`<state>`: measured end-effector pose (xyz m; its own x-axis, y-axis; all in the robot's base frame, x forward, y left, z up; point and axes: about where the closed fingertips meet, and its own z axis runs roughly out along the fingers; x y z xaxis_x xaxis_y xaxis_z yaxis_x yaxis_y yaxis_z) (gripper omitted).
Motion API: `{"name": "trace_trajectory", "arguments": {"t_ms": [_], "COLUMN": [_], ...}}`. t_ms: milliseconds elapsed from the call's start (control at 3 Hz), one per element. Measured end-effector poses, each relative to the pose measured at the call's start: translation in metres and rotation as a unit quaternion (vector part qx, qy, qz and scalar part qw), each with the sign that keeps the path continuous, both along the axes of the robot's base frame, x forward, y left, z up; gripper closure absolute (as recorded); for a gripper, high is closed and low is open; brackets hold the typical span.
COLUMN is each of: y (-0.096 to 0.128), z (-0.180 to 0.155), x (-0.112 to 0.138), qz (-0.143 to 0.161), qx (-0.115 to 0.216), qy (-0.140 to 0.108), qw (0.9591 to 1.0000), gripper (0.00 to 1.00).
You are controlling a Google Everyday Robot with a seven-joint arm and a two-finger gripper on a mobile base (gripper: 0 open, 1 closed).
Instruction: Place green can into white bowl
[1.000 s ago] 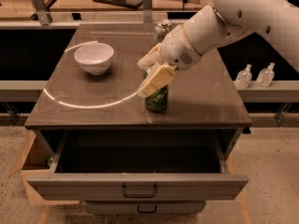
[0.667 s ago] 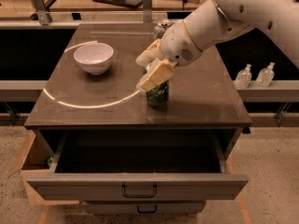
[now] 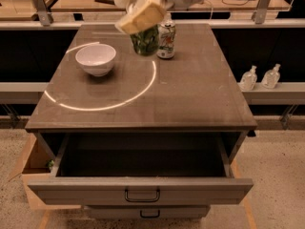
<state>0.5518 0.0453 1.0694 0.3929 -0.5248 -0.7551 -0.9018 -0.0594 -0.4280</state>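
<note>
Green can (image 3: 145, 42), in gripper (image 3: 141, 19), now beside whitish can (image 3: 166, 39).

Cream gripper (image 3: 142, 17) atop leaf-patterned dark green can (image 3: 145, 42) — plain white bowl (image 3: 95, 59).

Toward back of desk (image 3: 190, 89): claw (image 3: 142, 18) clasped on top of can (image 3: 145, 42), other can (image 3: 166, 39) just right. Bowl (image 3: 96, 58) left, nearer front. Drawer (image 3: 190, 190) open below. Bottles (image 3: 249, 78) off right of desk.

Dark green can (image 3: 145, 41) upright in gripper (image 3: 142, 17), right of white bowl (image 3: 96, 58).
</note>
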Motion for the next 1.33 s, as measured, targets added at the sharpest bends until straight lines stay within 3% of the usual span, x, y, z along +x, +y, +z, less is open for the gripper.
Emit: {"name": "trace_trajectory", "arguments": {"t_ms": [333,667,1000,1333], "y": [0.030,0.087,0.130,0.164], "z": [0.057,0.077,0.076,0.063], "x": [0.004,0.007,0.010,0.026], "qz": [0.009,0.034,0.044,0.047], "qx": [0.060,0.116,0.134,0.147], "qy": [-0.012,0.037,0.044,0.031], "qw": [0.9981,0.9920,0.9890,0.9876], "gripper": [1.00,1.00,1.00,1.00]}}
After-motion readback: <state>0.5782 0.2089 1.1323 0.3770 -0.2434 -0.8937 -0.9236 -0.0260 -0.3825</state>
